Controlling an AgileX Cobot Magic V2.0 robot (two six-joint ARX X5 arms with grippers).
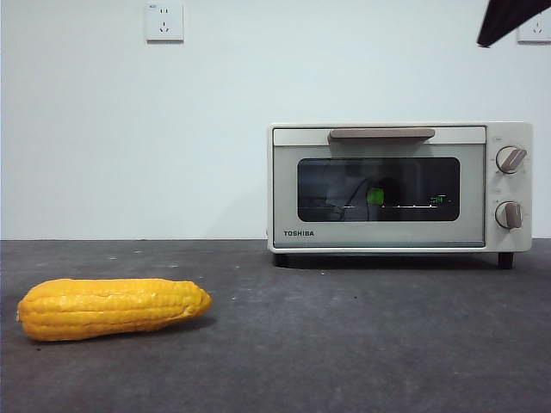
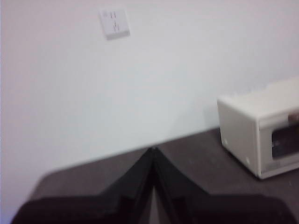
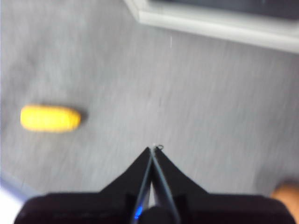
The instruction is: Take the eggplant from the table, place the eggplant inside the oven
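One corn cob, one toaster oven with two knobs, two wall sockets, and two grippers show.

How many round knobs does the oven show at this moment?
2. Both sit on the right end of the oven's front panel, beside the glass window: the upper knob near the top corner, the lower knob directly beneath it. The oven's left side is plain.
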